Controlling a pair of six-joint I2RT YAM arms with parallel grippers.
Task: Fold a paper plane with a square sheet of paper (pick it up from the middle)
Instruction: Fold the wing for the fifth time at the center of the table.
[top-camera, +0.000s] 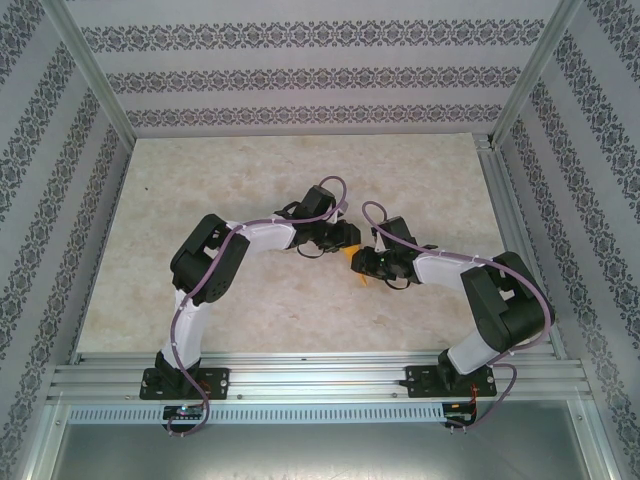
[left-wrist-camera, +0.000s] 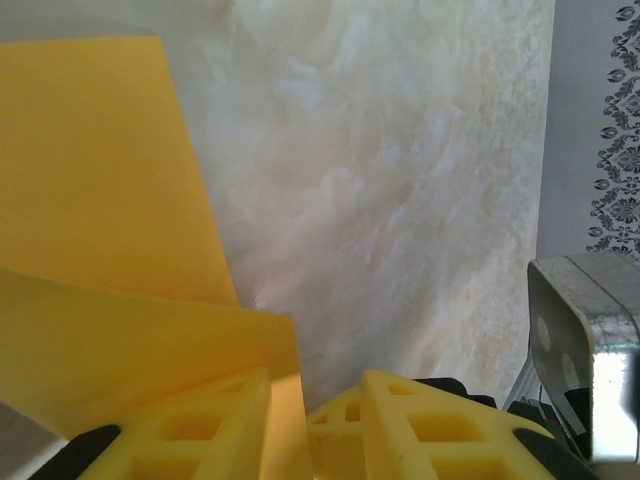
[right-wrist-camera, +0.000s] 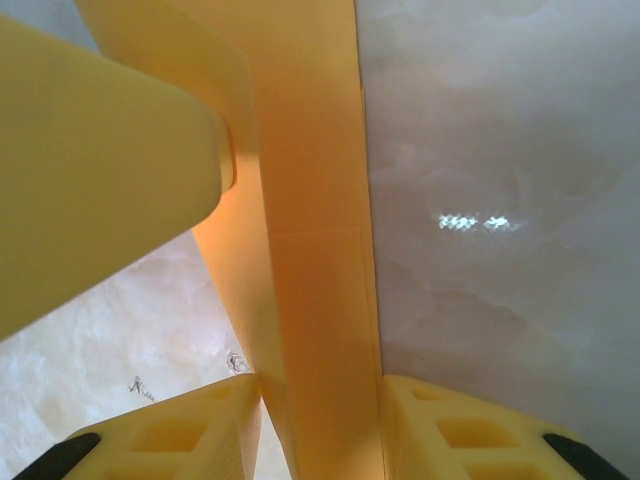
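Two elbow-bent arms (top-camera: 205, 265) (top-camera: 500, 300), wrists together over table (top-camera: 250, 170), left end effector (left-wrist-camera: 305, 400) and right end effector (right-wrist-camera: 320, 390) part open around folded paper (left-wrist-camera: 90, 180).

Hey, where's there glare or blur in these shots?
Right wrist: lamp glare on the table, and a yellow shape blurred close to the lens. Left wrist: the paper looks soft and featureless up close. Top external: evenly lit and sharp.

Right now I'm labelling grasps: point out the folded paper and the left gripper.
folded paper (left-wrist-camera: 90, 170), left wrist view, on its flat upper panel
left gripper (left-wrist-camera: 310, 390), left wrist view, midway between its jaws
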